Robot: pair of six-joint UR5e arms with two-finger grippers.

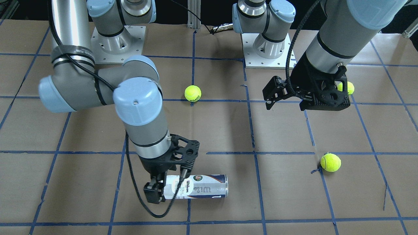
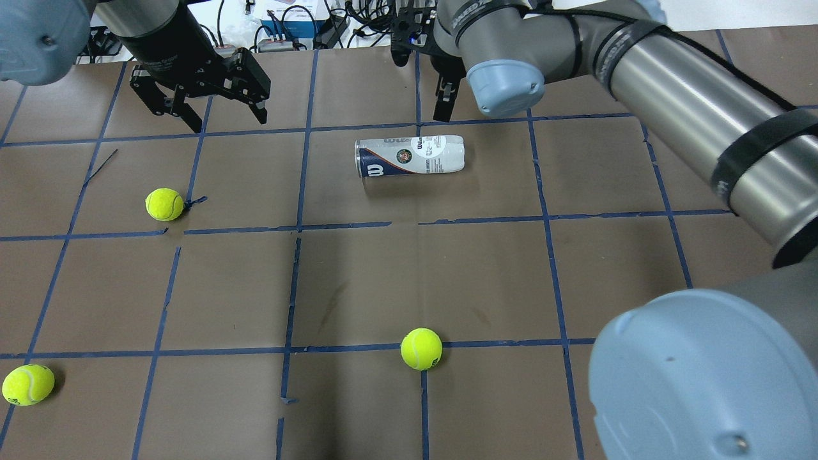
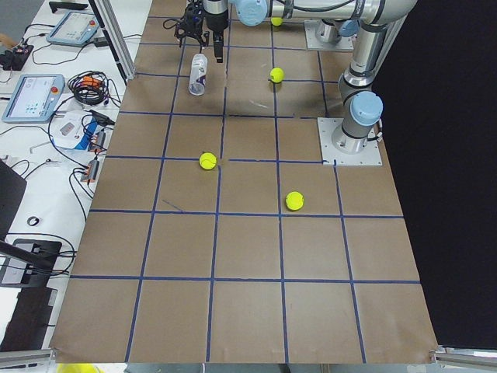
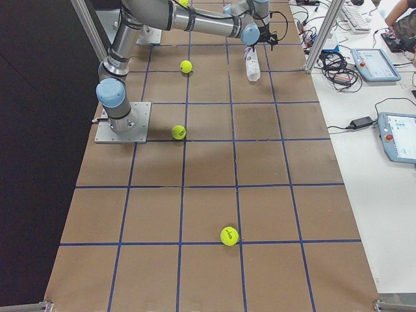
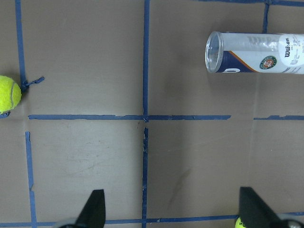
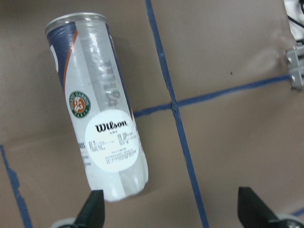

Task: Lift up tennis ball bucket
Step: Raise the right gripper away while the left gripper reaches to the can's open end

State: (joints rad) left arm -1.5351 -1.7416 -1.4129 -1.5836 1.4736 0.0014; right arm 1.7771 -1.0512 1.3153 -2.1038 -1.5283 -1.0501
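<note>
The tennis ball bucket, a clear can with a white and navy Wilson label, lies on its side on the brown table. It also shows in the front view and in the right wrist view. My right gripper is open and hovers over the can's closed end without holding it. In the right wrist view the can's end sits near one finger. My left gripper is open and empty, well off to the side. The can's open rim shows in the left wrist view.
Five yellow-green tennis balls lie loose on the table: one near the left gripper, one in the middle near the robot, one at the near left, two on the right. Blue tape lines grid the table. Cables and devices lie beyond the far edge.
</note>
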